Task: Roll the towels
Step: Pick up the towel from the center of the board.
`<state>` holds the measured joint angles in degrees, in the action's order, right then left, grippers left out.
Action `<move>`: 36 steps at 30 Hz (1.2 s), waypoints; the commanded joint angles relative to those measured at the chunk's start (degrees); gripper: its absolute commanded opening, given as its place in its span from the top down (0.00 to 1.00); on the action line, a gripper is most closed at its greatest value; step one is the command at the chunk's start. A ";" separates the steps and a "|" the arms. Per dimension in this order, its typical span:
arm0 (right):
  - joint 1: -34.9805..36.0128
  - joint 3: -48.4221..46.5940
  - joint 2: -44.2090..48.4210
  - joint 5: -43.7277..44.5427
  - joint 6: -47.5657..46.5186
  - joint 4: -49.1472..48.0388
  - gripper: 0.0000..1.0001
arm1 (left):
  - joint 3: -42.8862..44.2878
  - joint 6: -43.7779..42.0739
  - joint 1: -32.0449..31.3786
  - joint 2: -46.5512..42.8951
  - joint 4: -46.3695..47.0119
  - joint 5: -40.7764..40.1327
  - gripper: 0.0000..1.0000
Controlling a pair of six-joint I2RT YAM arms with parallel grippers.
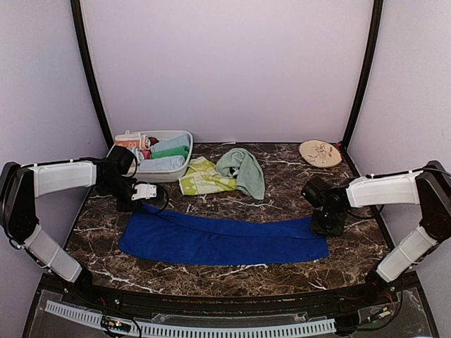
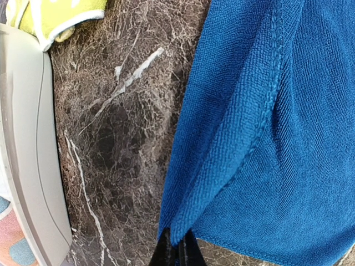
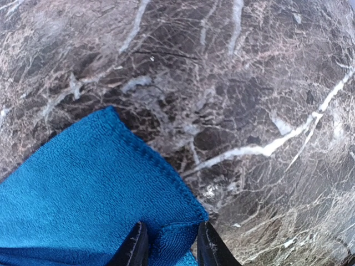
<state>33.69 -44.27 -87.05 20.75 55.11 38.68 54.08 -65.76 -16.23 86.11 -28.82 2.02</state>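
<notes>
The long royal blue towel [image 1: 222, 241] lies stretched across the dark marble table, folded lengthwise. My left gripper [image 1: 144, 203] is at its far left corner; the left wrist view shows the gripper [image 2: 177, 250] shut on a pinched edge of the blue towel [image 2: 277, 138]. My right gripper [image 1: 325, 227] is at the towel's right end; in the right wrist view the gripper [image 3: 169, 245] is still part open, with the towel's corner [image 3: 83, 188] between its fingers, not yet held. A pale mint green towel [image 1: 243, 169] lies crumpled behind, partly on a yellow-green patterned one [image 1: 201, 179].
A white bin [image 1: 184, 158] with rolled towels stands at the back left, close to my left arm; its wall [image 2: 28, 166] and the yellow-green towel [image 2: 61, 14] show in the left wrist view. A round beige plate [image 1: 320, 153] lies at the back right.
</notes>
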 commanded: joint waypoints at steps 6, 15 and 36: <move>-0.52 2.30 4.30 -2.47 0.11 0.69 0.67 | -1.29 0.14 0.41 -2.35 -0.14 -0.62 0.99; -0.47 2.77 3.79 -5.16 0.64 -1.61 0.72 | -1.28 0.45 0.36 -2.33 -0.27 -0.42 0.99; -5.82 -5.57 7.55 -1.04 -5.44 5.09 1.00 | 2.56 -1.00 2.90 -2.26 -1.99 -1.32 1.00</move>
<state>29.63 -47.16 -80.14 18.33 52.47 42.17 54.59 -65.69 -14.83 85.49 -29.41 1.43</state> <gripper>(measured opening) 0.008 0.009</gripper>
